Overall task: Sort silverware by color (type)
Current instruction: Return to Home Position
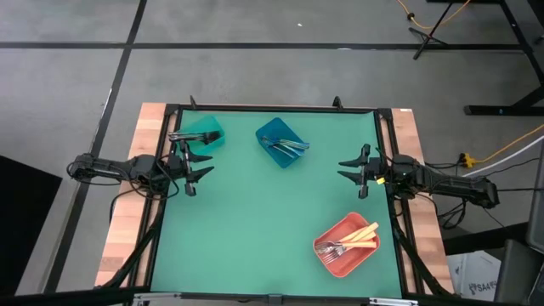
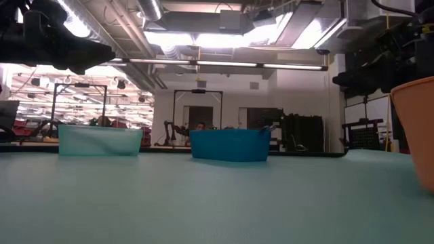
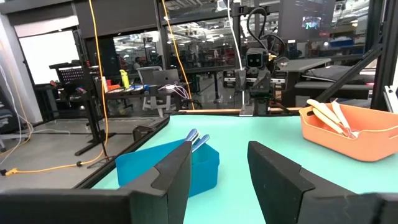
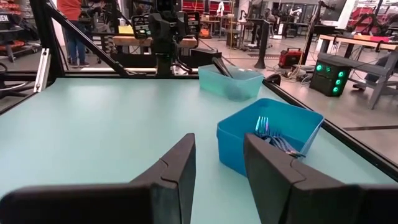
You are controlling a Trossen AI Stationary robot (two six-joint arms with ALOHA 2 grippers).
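All forks in view lie inside bins.

- The iridescent forks (image 1: pixel 289 146) rest in the blue bin (image 1: pixel 270 129), near the middle of the far edge of the table (image 1: pixel 255 229).
- The gold-handled forks (image 1: pixel 350 240) lie side by side in the orange bin (image 1: pixel 347 263), near the near right corner.
- Dark shapes, judged to be the black forks (image 1: pixel 189 136), sit in the teal bin (image 1: pixel 212 127) at the far left corner. Their number cannot be told.

No fork shows on the bare mat, so the sort is judged complete. Each bin holds one colour, and the bins stand well apart, which keeps the types from mixing.

Left gripper (image 1: pixel 204 166): it hangs just inside the left edge, just beside the teal bin and clear of the mat. It points across the table toward the right edge. Its fingers (image 3: pixel 177 171) stand apart with nothing between them, so it is released and empty.

Right gripper (image 1: pixel 344 169): it hangs just inside the right edge, facing the left gripper in the mirrored pose. Its fingers (image 4: pixel 177 168) are likewise spread, with nothing held.

Each arm lies drawn back over its own side edge with the forearm roughly level. In the low view both hang well above the table surface. This is judged to be a parked pose: it leaves the middle of the table free, keeps every bin unobstructed and puts neither gripper over a fork. No further grasp appears to be called for. If an arm does move, the point to watch is the left gripper's closeness to the teal bin.
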